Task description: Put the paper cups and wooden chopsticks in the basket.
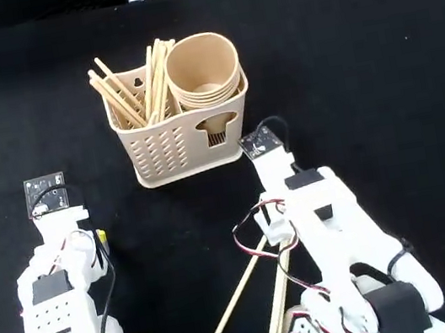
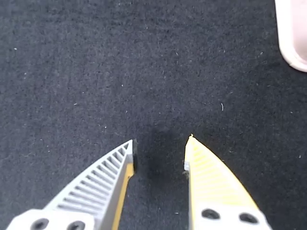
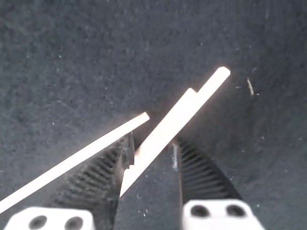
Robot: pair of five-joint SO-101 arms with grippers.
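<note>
The cream slotted basket (image 1: pixel 170 149) stands at the middle back of the black table. It holds a stack of paper cups (image 1: pixel 202 69) and several wooden chopsticks (image 1: pixel 135 91). Loose chopsticks lie on the cloth by my right arm (image 1: pixel 326 226): one single stick (image 1: pixel 230 315) and a pair (image 1: pixel 278 307) running under the arm. My right gripper (image 3: pixel 152 143) is open low over the cloth, with the paired chopsticks (image 3: pixel 184 112) lying slantwise between its fingers and the single chopstick (image 3: pixel 72 163) beside one finger. My left gripper (image 2: pixel 160 141) is open over bare cloth, holding nothing.
A corner of the basket (image 2: pixel 293 38) shows at the edge of the left wrist view. My left arm (image 1: pixel 54 280) stands at the front left, apart from the basket. The black cloth runs to the table's far edge, with room on both sides of the basket.
</note>
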